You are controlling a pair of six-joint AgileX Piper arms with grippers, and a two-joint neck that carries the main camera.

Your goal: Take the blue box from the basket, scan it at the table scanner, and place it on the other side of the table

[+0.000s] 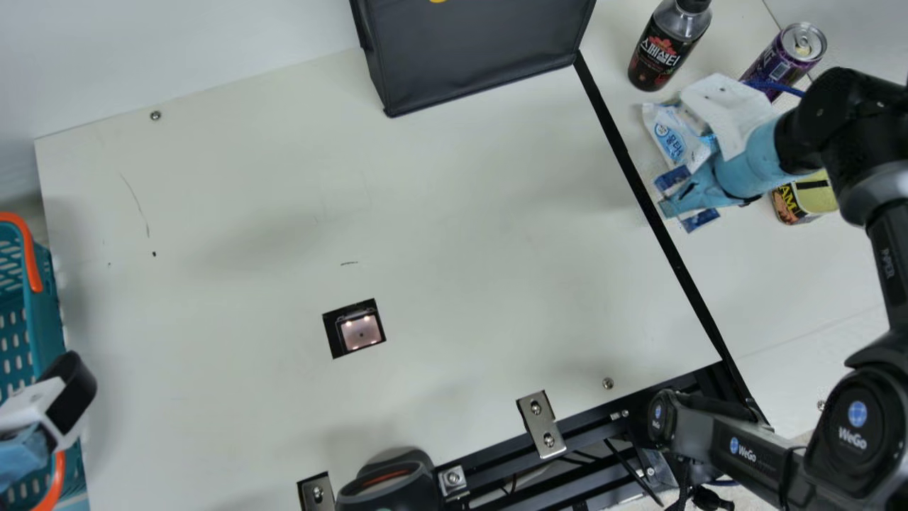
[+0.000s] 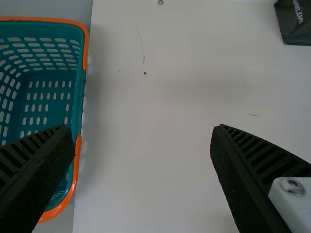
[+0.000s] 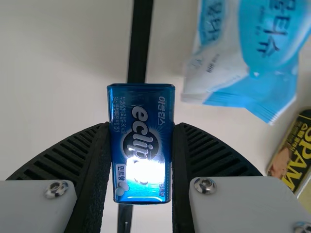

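One blue box (image 3: 141, 114) | gripped by right end effector (image 1: 682, 201) | left end effector (image 1: 69, 392) open

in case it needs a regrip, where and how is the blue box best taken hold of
Probably by its long, narrow sides, approached from the broad printed face, one finger to each side. The blue box has straight, parallel long sides that suit flat pads, and its width fits between the fingers of the right tool, which holds it that way.

Glossy blue box (image 3: 141, 141) was held between right jaws above desk (image 1: 234, 170). Teal basket (image 2: 48, 104) sat beside desk; lit scanner (image 1: 360, 332) was inset.
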